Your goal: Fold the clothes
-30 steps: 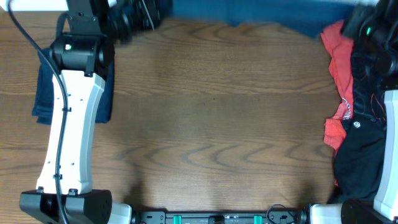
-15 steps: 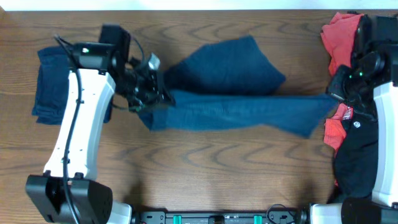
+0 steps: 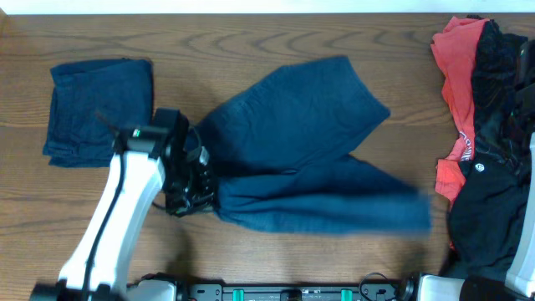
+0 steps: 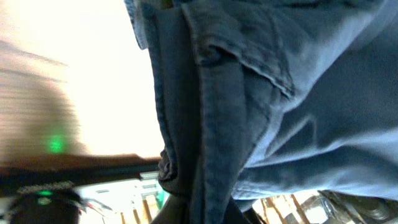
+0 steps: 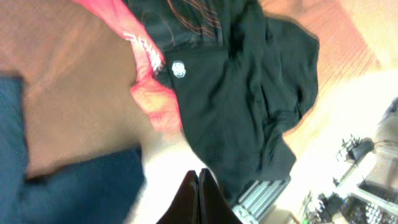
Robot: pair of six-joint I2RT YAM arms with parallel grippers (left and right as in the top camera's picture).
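Observation:
A pair of blue jeans point(image 3: 309, 159) lies across the middle of the table, waist end at the left and one leg stretched to the right, its far end blurred. My left gripper point(image 3: 201, 191) is shut on the jeans' left end near the table's front. In the left wrist view the denim point(image 4: 261, 93) fills the middle and right of the frame and runs down between the jaws point(image 4: 205, 211). My right gripper point(image 5: 199, 186) is shut with nothing in it, beside the jeans' leg end point(image 5: 74, 186). In the overhead view it is hidden at the right edge.
A folded dark blue garment point(image 3: 96, 109) lies at the back left. A pile of clothes sits at the right edge: a red garment point(image 3: 456, 58) and a black garment point(image 3: 485, 209), also seen in the right wrist view point(image 5: 249, 93).
My left gripper has pulled the jeans toward the table's front and they have spread out flatter. My right gripper has let go of the leg end and drawn off to the right.

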